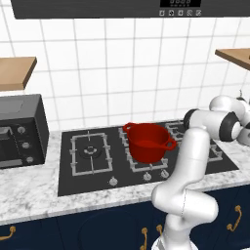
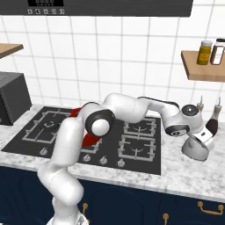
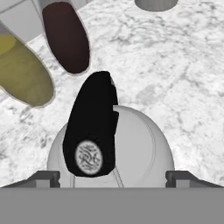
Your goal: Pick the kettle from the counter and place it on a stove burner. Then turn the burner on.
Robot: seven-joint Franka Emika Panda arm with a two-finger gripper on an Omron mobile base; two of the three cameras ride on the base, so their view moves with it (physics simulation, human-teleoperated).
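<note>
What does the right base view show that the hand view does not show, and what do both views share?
Right base view alone: the black cooktop with its wire grates, the white arm stretched rightwards over the counter, a wooden shelf carrying two jars, the tiled wall, and part of the red pot behind the arm.

Hand view alone: the kettle's black handle from straight above, and the open gripper with one fingertip at each side of the dome.

Both: the silver kettle on the marbled counter, with two bottles standing just beyond it.

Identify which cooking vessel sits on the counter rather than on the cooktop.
The silver kettle, right of the cooktop beside the bottles; the red pot stands on a grate.
</note>
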